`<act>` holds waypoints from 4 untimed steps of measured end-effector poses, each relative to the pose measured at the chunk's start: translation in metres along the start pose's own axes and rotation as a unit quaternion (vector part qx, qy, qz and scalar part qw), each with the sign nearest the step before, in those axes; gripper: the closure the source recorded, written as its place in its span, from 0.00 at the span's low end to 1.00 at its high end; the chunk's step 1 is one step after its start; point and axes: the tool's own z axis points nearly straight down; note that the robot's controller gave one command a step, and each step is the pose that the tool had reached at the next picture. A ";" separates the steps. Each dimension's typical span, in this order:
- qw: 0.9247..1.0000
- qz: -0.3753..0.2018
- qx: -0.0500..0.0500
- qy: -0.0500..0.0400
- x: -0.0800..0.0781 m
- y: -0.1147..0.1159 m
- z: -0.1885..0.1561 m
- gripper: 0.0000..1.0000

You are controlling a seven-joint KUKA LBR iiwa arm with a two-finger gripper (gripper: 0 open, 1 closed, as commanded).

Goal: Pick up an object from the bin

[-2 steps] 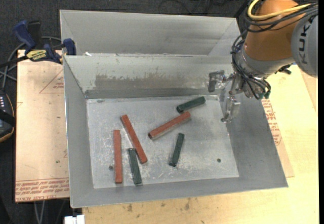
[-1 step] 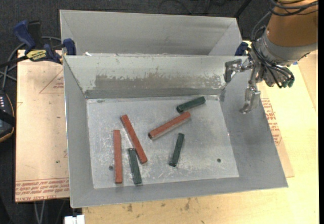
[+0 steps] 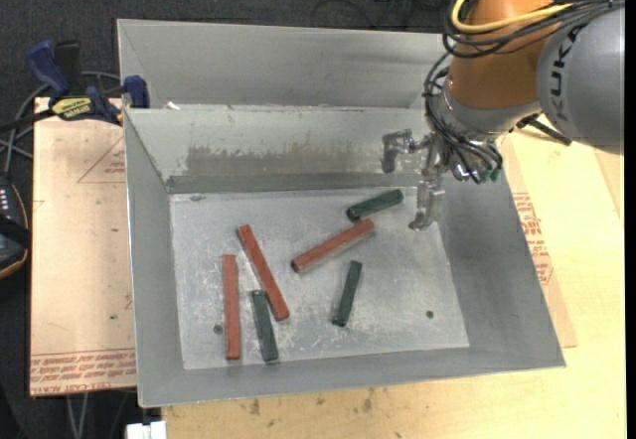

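Note:
My gripper (image 3: 426, 213) hangs low over the back right part of the bin floor. Just to its left lies a short dark green stick (image 3: 375, 205), slanted, with its right end close to the gripper tip. A longer reddish-brown stick (image 3: 333, 245) lies diagonally in front of the green one. Nearer the front, another dark green stick (image 3: 346, 293) lies almost lengthwise. I see nothing held in the gripper.
On the left of the floor lie two more reddish-brown sticks (image 3: 262, 271) (image 3: 231, 306) and a dark green stick (image 3: 263, 325), close together. The bin's sloping right wall rises right beside the gripper. The arm's orange cover and cables hang above it.

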 end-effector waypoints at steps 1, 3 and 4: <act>0.998 -0.055 0.000 0.002 -0.002 0.063 0.107 0.00; 0.989 -0.146 0.003 -0.002 0.073 0.086 0.008 1.00; 0.999 -0.035 0.002 -0.004 0.077 0.108 -0.038 1.00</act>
